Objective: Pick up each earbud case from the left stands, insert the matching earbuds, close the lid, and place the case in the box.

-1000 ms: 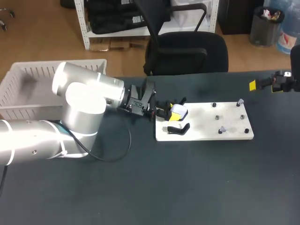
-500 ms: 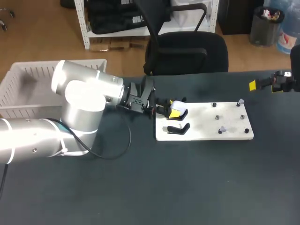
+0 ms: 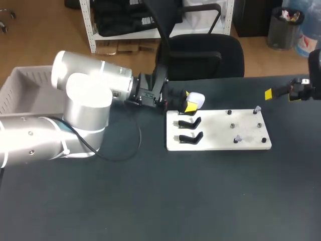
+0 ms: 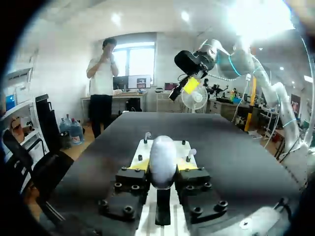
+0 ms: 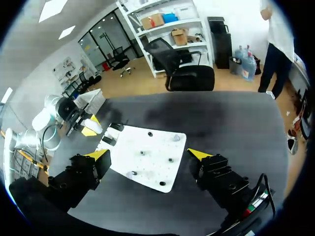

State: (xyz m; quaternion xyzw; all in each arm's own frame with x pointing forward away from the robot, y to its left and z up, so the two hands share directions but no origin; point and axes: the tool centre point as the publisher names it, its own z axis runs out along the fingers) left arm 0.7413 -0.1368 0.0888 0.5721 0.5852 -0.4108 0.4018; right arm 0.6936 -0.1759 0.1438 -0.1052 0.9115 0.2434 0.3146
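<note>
A white earbud case (image 3: pixel 196 99) hangs just beyond the far left corner of the white board (image 3: pixel 218 131), with my left gripper (image 3: pixel 189 105) shut on it. In the left wrist view the case (image 4: pixel 162 160) sits between the yellow fingertips (image 4: pixel 135 167). Three black stands (image 3: pixel 189 123) at the board's left end hold nothing. Small earbuds (image 3: pixel 257 108) sit on pegs at the right end, another (image 3: pixel 238 138) nearer the front. My right gripper (image 3: pixel 282 94) hovers open past the board's far right corner; in its own view it (image 5: pixel 147 154) spans the board (image 5: pixel 152 162).
A white slatted basket (image 3: pixel 22 83) stands at the table's far left, behind my left arm. Several dark pegs (image 3: pixel 231 125) dot the board's right half. The dark tabletop (image 3: pixel 200 196) stretches in front of the board.
My left gripper has lifted the white case off the middle stand and drawn it up and back, past the board's far edge. The right arm has barely shifted.
</note>
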